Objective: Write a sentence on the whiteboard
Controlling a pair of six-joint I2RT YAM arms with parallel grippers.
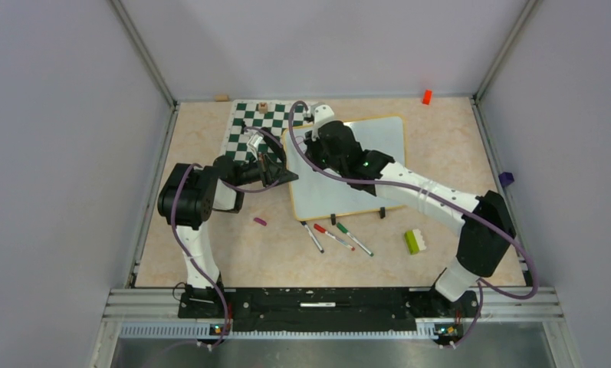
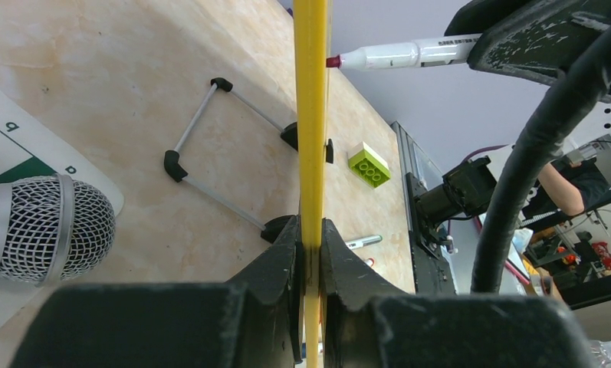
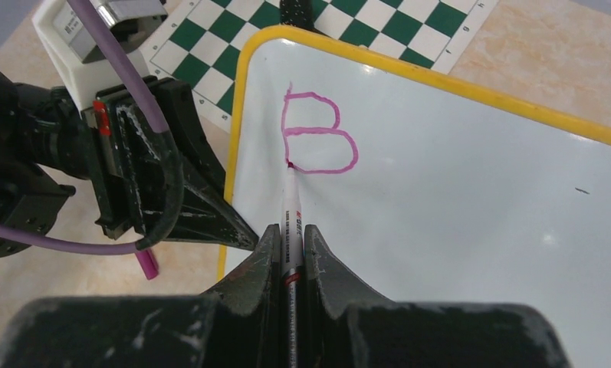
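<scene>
The whiteboard [image 1: 382, 134], white with a yellow rim, lies tilted on the table. My left gripper [image 1: 289, 175] is shut on its left edge. In the left wrist view the rim [image 2: 311, 115] runs edge-on between the jaws of that gripper [image 2: 311, 247]. My right gripper [image 3: 290, 234] is shut on a white marker [image 3: 290, 201]. The marker's tip touches the board [image 3: 455, 207] at the lower left of a pink-purple letter B [image 3: 317, 134], the only part of the sentence that shows. From above, the right gripper [image 1: 316, 142] hangs over the board's upper left corner.
A green-and-white chess mat [image 1: 248, 126] lies under the board's far left corner, with a microphone [image 2: 45, 226] on it. Three markers [image 1: 336, 236] and a green brick [image 1: 415, 241] lie in front of the board. A purple cap [image 1: 260, 221] lies left, an orange block [image 1: 426, 96] at the back.
</scene>
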